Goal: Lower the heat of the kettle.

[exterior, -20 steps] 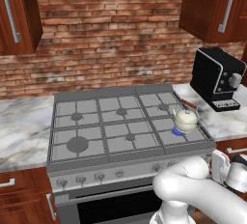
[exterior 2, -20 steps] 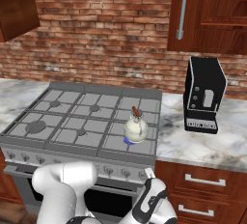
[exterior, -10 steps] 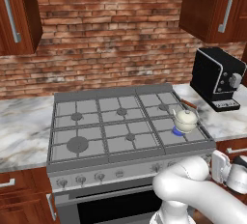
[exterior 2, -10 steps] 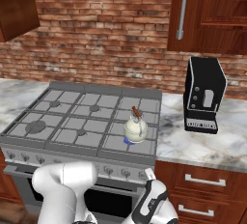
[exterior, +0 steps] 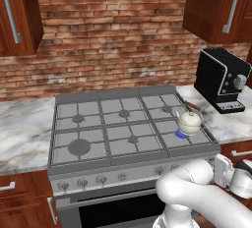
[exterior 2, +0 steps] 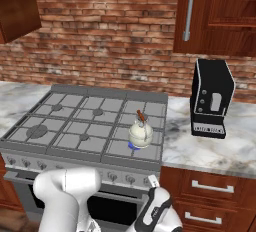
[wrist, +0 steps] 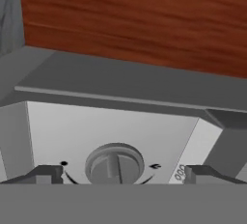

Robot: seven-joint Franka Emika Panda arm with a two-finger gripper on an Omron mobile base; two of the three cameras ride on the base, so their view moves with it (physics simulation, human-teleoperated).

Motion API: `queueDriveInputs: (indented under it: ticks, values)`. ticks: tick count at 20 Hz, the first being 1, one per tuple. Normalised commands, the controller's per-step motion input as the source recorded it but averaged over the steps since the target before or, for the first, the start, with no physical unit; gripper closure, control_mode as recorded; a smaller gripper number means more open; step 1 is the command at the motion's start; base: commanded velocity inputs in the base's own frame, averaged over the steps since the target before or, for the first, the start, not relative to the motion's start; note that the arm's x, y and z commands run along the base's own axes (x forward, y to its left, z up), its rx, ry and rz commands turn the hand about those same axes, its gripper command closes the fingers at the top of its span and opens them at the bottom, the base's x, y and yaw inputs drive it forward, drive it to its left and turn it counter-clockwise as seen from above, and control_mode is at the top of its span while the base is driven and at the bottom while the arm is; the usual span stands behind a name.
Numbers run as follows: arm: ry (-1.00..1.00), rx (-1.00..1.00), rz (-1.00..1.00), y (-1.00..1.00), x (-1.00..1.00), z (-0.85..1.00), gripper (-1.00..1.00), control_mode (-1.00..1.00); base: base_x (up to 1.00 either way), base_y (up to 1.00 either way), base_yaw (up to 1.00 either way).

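Observation:
The cream-white kettle (exterior: 189,122) (exterior 2: 140,133) sits on the stove's front right burner, and a blue flame (exterior: 181,134) shows under its base. My gripper (wrist: 123,175) is down low, facing the stove's front panel, and it is open. Its two dark fingertips (wrist: 48,174) stand wide apart on either side of a round grey knob (wrist: 115,164) without touching it. The knob has a raised bar across its face and small black marks around it. My white arm (exterior: 197,192) (exterior 2: 65,191) bends down in front of the oven.
A black coffee machine (exterior: 221,79) (exterior 2: 211,98) stands on the marble counter (exterior: 24,133) to the right of the stove (exterior: 113,158). A row of knobs (exterior: 81,183) runs along the stove front. Wooden drawers (exterior 2: 210,191) are at the right, and cabinets hang above.

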Motion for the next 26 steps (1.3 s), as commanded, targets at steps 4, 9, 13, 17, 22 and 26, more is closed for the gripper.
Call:
queueDriveInputs:
  ticks: [4, 9, 13, 17, 22, 26]
  values:
    - [0.00, 0.01, 0.00, 0.00, 0.06, -0.08, -1.00, -1.00, 0.00, 0.00, 0.00]
    - [0.00, 0.02, 0.00, 0.00, 0.11, -0.11, -1.00, -1.00, 0.00, 0.00, 0.00]
    - [-0.02, 0.00, 0.00, 0.01, 0.14, -0.12, 1.00, -1.00, 0.00, 0.00, 0.00]
    - [-0.05, 0.00, 0.00, 0.05, 0.17, -0.07, 1.00, -1.00, 0.00, 0.00, 0.00]
    - [-0.07, 0.00, 0.00, 0.07, 0.14, -0.03, 1.00, -1.00, 0.00, 0.00, 0.00]
    - [-0.06, 0.04, 0.01, -0.02, -0.03, 0.00, 1.00, -1.00, 0.00, 0.00, 0.00]
